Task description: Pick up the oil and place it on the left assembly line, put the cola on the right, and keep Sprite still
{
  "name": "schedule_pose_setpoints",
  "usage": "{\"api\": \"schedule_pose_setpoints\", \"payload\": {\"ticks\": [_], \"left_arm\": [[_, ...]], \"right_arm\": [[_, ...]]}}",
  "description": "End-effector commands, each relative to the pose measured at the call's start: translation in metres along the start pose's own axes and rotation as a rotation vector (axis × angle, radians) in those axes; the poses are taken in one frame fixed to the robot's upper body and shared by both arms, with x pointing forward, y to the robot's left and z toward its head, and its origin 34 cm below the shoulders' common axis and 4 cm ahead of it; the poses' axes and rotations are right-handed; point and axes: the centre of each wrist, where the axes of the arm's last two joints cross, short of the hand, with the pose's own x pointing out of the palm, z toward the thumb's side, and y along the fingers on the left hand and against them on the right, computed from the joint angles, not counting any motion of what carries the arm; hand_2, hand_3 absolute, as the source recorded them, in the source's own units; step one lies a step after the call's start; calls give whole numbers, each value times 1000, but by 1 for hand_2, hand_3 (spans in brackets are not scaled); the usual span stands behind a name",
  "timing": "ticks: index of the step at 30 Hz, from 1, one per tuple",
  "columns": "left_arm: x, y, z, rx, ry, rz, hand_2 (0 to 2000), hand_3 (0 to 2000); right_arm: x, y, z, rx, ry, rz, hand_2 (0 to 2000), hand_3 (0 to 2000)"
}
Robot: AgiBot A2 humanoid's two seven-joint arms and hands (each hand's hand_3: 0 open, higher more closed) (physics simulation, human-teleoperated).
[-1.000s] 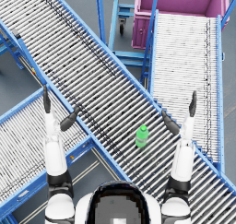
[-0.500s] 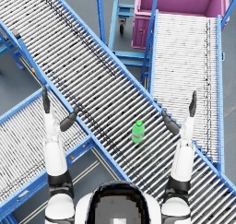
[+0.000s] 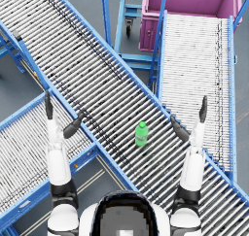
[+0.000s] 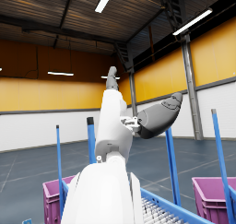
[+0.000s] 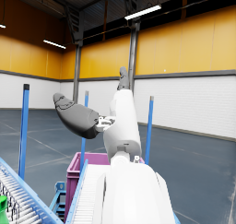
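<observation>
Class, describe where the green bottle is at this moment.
In the head view the green bottle sits on the diagonal roller conveyor, between the left hand and the right hand, nearer the right.

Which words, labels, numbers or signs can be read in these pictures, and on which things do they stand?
None can be read.
The green bottle on the middle conveyor: any label is too small to read.
The pink bin: no text shows.
</observation>
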Motion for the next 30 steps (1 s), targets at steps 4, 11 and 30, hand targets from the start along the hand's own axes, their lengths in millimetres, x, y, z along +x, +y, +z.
{"api": "schedule_pose_setpoints", "payload": {"ticks": [4, 11, 30], "left_arm": [[0, 0, 0, 1, -1, -1, 0, 0], [-2, 2, 3, 13, 0, 10, 0, 0], [5, 3, 3, 14, -12, -12, 0, 0]], "right_arm": [[-1, -2, 2, -10, 0, -5, 0, 0], [4, -4, 6, -27, -6, 11, 0, 0], [-2, -2, 1, -7, -7, -17, 0, 0]]}}
